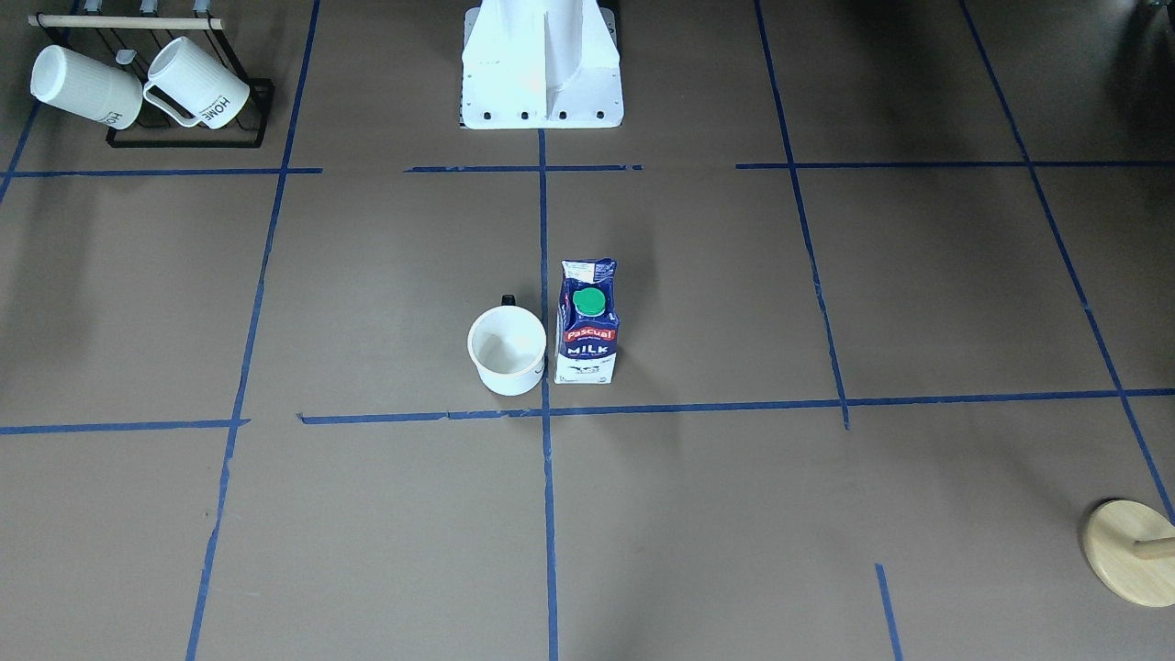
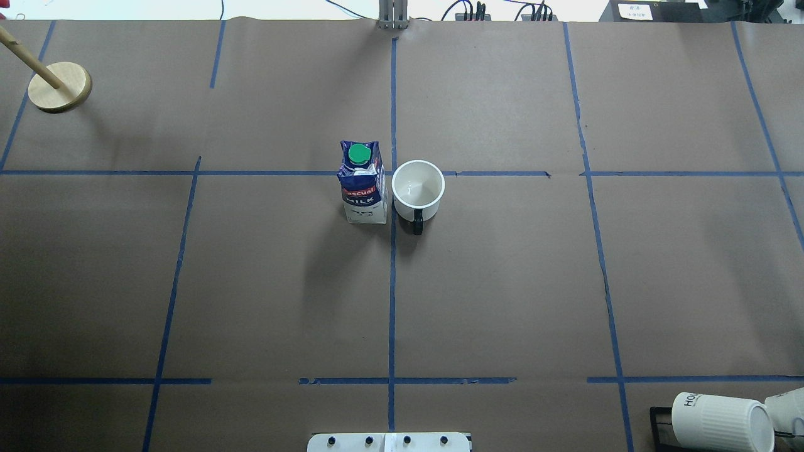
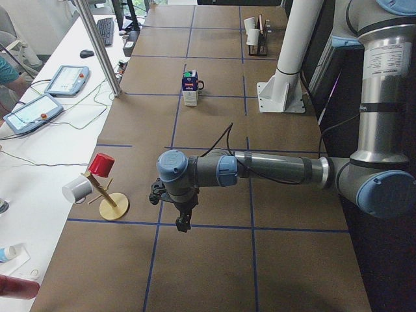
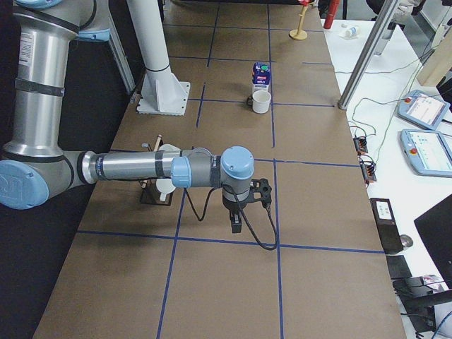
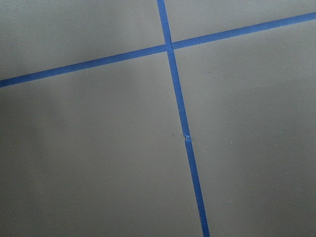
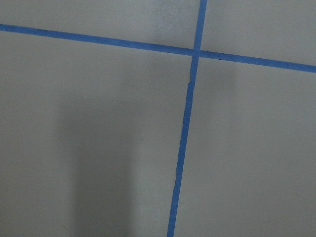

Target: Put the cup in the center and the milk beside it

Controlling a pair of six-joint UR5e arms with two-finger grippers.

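Note:
The white cup (image 1: pixel 507 349) with a small black handle stands upright at the table's centre, just by the crossing of the blue tape lines. The blue and white milk carton (image 1: pixel 587 321) with a green cap stands upright right beside it, nearly touching. In the overhead view the milk (image 2: pixel 362 182) is left of the cup (image 2: pixel 418 184). Both arms are pulled back to the table's ends. The left gripper (image 3: pixel 184 224) and the right gripper (image 4: pixel 236 224) show only in the side views, hanging over bare table; I cannot tell whether they are open or shut. Both wrist views show only brown paper and tape.
A black rack with two ribbed "HOME" mugs (image 1: pixel 138 87) stands at the near right corner by the robot (image 2: pixel 722 420). A wooden mug tree (image 2: pixel 59 86) stands at the far left corner, carrying a red and a white cup (image 3: pixel 97 175). The robot's white pedestal (image 1: pixel 542 64) stands at the table's edge.

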